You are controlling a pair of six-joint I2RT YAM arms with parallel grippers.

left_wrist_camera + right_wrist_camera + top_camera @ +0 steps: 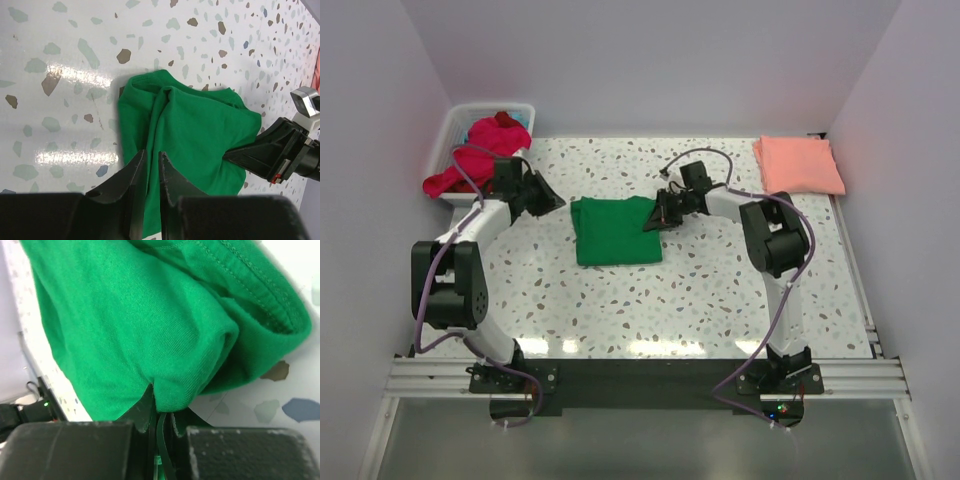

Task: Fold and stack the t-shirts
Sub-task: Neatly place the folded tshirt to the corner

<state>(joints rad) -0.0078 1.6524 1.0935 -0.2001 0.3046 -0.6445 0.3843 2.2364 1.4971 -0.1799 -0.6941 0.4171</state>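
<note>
The green shirt [615, 235] is laid in the middle of the table [720, 290], folded into a lumpy square. Its right edge is pinched by the right gripper [160, 407], whose jaws are closed tight on a fold of cloth. The left gripper [150, 162] is held at the shirt's left edge with its jaws almost together. Green cloth is seen in the thin gap, but it is not gripped. The pink shirt [798, 165] is laid folded at the far right corner. Red shirts [498, 135] are piled in the white basket [470, 108] at the far left.
</note>
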